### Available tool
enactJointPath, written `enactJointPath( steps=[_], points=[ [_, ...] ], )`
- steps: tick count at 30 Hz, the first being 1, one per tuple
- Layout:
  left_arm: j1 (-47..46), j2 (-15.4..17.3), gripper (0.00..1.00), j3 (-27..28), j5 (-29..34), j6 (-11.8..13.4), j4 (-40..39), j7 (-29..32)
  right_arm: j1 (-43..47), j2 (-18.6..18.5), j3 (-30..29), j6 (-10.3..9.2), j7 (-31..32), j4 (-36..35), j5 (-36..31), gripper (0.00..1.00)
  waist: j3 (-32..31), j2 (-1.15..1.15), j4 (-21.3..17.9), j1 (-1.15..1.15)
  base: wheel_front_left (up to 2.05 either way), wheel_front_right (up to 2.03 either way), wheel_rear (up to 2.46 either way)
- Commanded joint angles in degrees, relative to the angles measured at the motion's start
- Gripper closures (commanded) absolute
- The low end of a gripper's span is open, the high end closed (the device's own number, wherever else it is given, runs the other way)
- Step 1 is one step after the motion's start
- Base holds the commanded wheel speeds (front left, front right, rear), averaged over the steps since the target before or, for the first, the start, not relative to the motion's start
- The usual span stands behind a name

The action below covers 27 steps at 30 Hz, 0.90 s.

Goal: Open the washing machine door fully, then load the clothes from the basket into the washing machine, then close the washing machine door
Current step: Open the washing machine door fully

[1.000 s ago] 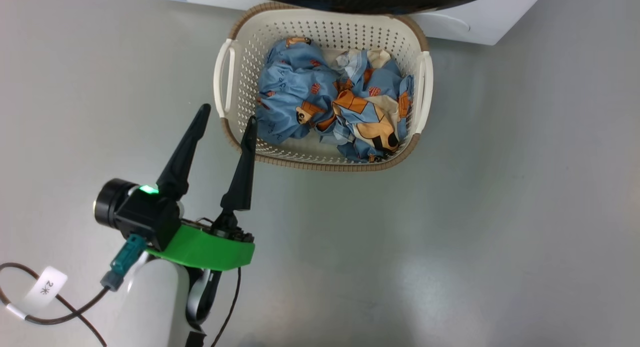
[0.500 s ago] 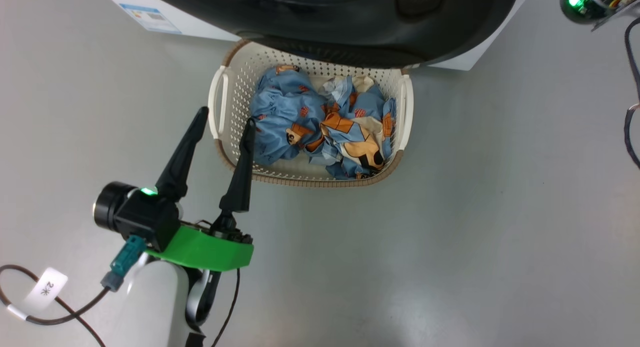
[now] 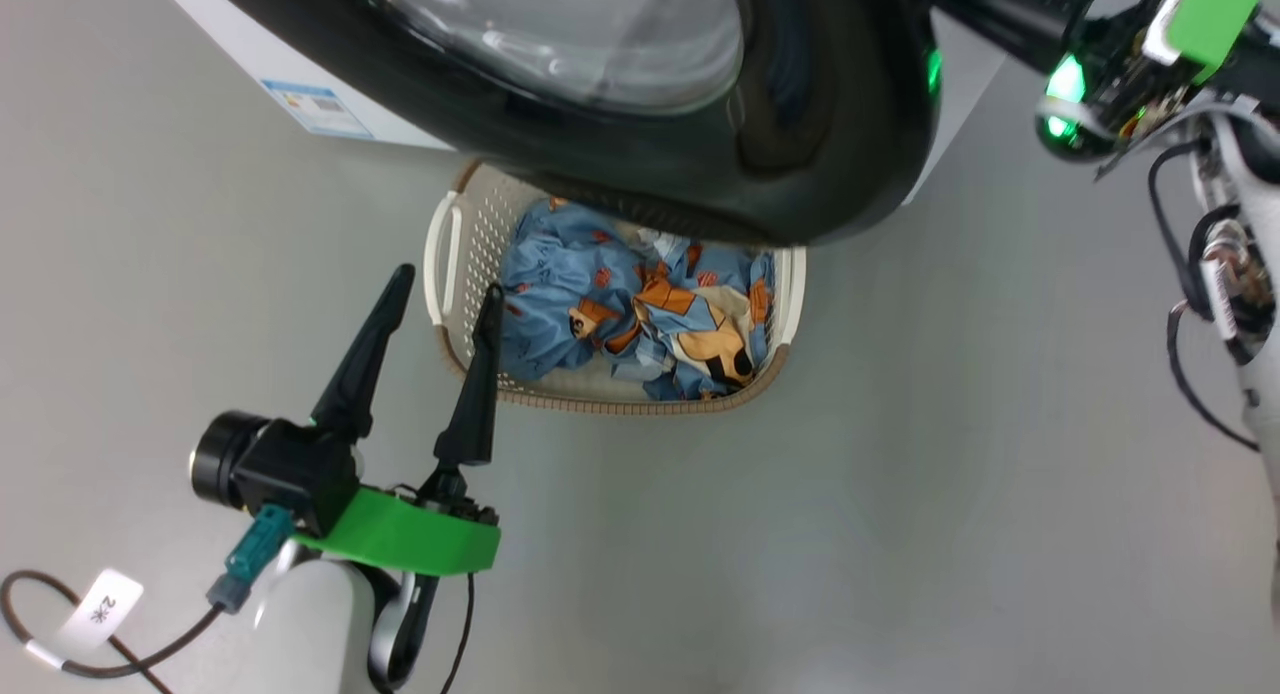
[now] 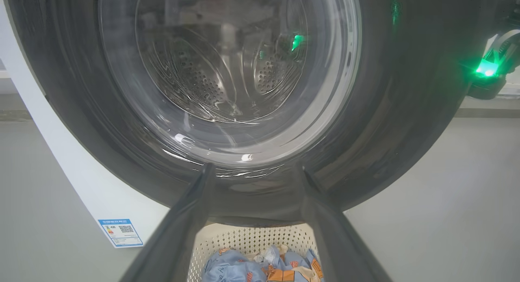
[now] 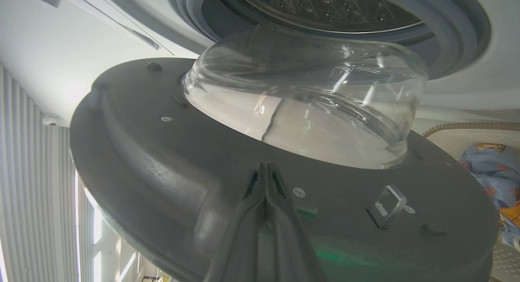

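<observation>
Two long dark fingers of the left gripper [image 3: 447, 279] stood wide apart and held nothing. From the head, it was low on the left, just beside the left handle of the basket [image 3: 600, 406]. The cream basket with little holes sat on the grey floor [image 3: 900, 524]. The clothes [image 3: 640, 314] lay bunched up inside it, light blue with orange-brown bears. The washing machine door [image 3: 820, 154] hung over the far half of the basket, its wide black rim shiny. The white washing machine [image 3: 230, 64] behind it had a small blue label [image 3: 320, 109].

From the left wrist, the door's big round glass bowl [image 4: 227, 70] was see-through, and the steel drum [image 4: 195, 83] with its many holes showed behind it.

From the right wrist, the right gripper [image 5: 266, 166] had its fingers pressed tight together, with nothing between them. Its tips sat at the door's dark inner side, just under the glass bowl; I could not tell if they touched it. The door stood partly open, away from the grey rubber ring [image 5: 459, 38].
</observation>
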Motion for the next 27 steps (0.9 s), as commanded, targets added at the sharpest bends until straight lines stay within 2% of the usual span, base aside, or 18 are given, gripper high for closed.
enactJointPath(
  steps=[1, 27],
  points=[
    [1.34, 1.09, 0.0, 2.11, 0.6, -0.13, -0.87, -0.36, 1.66, 1.63, 0.77, 0.28, 0.69, -2.11, -0.33, 1.0, -1.59, 0.0, -0.07, 0.01, 0.0, 0.0, 0.0],
    [8.65, 1.09, 0.0, 4.99, 1.06, 0.05, -0.69, -0.36, 13.54, 6.67, 2.45, 0.28, 4.78, -3.51, -1.19, 1.0, -10.7, 0.0, 2.44, 0.01, 0.0, 0.0, 0.0]
  ],
)
